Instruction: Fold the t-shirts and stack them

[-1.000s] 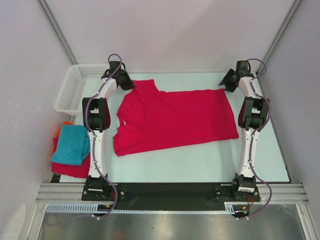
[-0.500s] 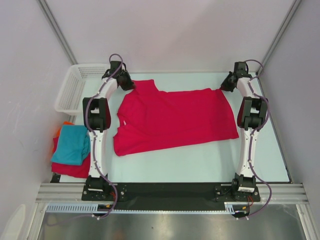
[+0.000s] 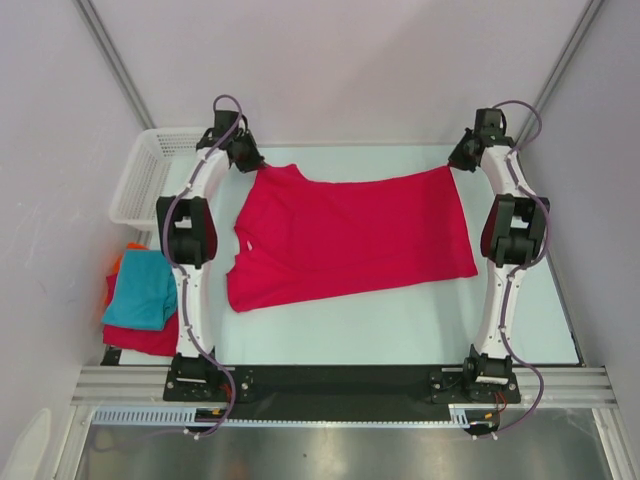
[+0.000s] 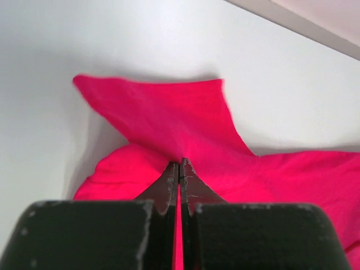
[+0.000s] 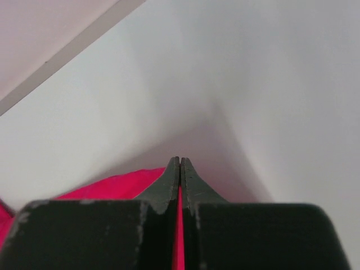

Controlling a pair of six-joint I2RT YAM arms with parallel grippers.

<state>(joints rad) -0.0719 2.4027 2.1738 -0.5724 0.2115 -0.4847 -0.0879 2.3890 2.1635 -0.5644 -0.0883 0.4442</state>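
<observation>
The left claw (image 3: 250, 162) and right claw (image 3: 453, 165) each clamp shut on a far corner of the red shirt (image 3: 350, 235), which looks limp and light.

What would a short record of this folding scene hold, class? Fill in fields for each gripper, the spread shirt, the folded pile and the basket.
left gripper: shut on the far left corner of the crimson t-shirt
right gripper: shut on its far right corner
crimson t-shirt: spread on the table, far edge sagging between the two
folded stack: left of the left arm, teal t-shirt on top
basket: white mesh, far left
</observation>
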